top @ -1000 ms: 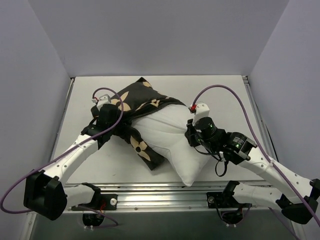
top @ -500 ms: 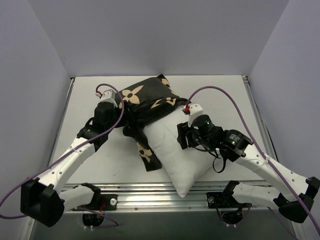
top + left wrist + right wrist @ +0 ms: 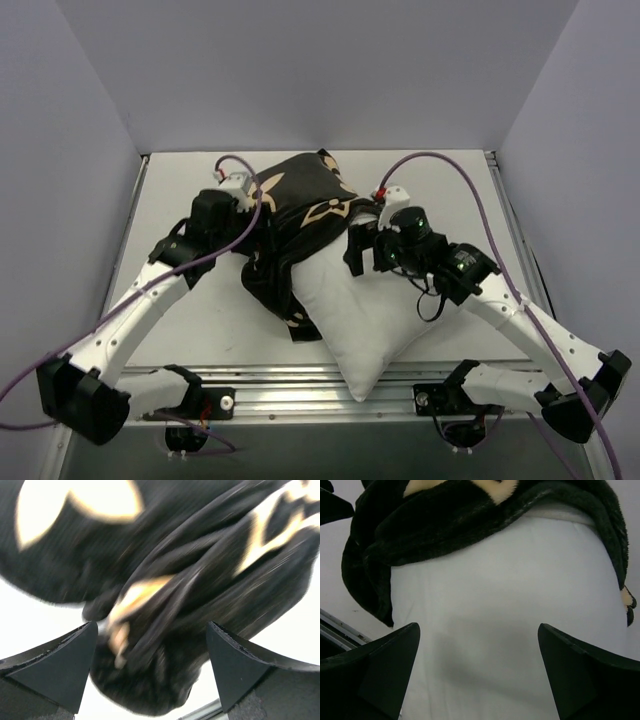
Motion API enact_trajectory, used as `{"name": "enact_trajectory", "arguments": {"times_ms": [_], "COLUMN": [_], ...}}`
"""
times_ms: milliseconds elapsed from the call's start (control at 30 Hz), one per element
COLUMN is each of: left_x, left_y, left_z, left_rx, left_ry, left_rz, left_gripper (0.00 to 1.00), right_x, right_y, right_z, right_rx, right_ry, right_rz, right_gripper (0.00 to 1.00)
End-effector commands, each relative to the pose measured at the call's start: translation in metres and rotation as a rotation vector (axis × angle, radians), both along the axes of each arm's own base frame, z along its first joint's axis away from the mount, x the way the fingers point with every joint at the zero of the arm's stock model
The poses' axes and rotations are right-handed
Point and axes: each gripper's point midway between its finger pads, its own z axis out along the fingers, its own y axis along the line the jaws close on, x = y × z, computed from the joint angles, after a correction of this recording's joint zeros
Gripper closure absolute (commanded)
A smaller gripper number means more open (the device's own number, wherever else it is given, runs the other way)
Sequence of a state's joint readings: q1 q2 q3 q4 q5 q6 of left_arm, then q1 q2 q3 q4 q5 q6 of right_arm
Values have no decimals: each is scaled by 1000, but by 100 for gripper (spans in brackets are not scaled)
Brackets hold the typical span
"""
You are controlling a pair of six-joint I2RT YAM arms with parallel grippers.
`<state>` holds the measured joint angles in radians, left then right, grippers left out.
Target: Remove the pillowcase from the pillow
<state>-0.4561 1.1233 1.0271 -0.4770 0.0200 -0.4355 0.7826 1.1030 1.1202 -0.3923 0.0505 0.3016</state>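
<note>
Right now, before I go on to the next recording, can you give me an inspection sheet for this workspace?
Surface: white table, with a metal rail along its near edge.
Job's things: the black pillowcase is bunched over the far end of the pillow. The pillow's near end is bare, and its corner reaches over the rail.
Clutter: nothing seen.
Grippers: left gripper is open above the pillowcase, holding nothing. Right gripper is open above the bare pillow, holding nothing.
Cables: purple cables loop from each wrist, clear of the fabric.
Surroundings: plain grey walls on three sides.
</note>
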Motion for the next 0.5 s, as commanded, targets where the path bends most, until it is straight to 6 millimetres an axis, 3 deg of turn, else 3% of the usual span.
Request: {"name": "enact_trajectory", "arguments": {"times_ms": [0, 33, 67, 100, 133, 167, 200, 233, 267, 300, 367, 433, 467], "left_x": [21, 26, 35, 40, 44, 55, 60, 64, 75, 80, 89, 93, 97], "left_y": [-41, -48, -69, -78, -87, -100, -114, -121, -132, -142, -154, -160, -163], "left_z": [55, 62, 78, 82, 87, 75, 92, 91, 74, 80, 54, 47, 33], "left_rx": [25, 42, 44, 69, 79, 98, 97, 105, 124, 114, 139, 153, 171], "left_ry": [-133, -145, -175, -193, -202, -177, -221, -220, -186, -199, -141, -125, -101], "left_rz": [-168, -184, -222, -257, -278, -299, -330, -346, -360, -377, -405, -425, -430], "left_gripper": [3, 3, 3, 3, 3, 3, 3, 3, 3, 4, 8, 14, 18], "right_x": [34, 36, 40, 49, 52, 51, 54, 57, 58, 61, 64, 64, 64], "right_y": [-25, -26, -31, -44, -43, -41, -40, -40, -39, -38, -38, -30, -29], "right_z": [5, 2, 1, 0, 2, 3, 1, 1, -2, -8, -18, -31, -38], "right_rx": [74, 109, 126, 137, 155, 173, 180, 186, 190, 189, 194, 202, 201], "right_ry": [-4, 19, 29, 32, 27, 36, 39, 45, 56, 71, 105, 153, 172], "right_rz": [-95, -77, -85, -110, -100, -78, -69, -70, -66, -69, -76, -44, -36], "right_gripper": [0, 0, 0, 0, 0, 0, 0, 0, 0, 0, 0, 0, 0]}}
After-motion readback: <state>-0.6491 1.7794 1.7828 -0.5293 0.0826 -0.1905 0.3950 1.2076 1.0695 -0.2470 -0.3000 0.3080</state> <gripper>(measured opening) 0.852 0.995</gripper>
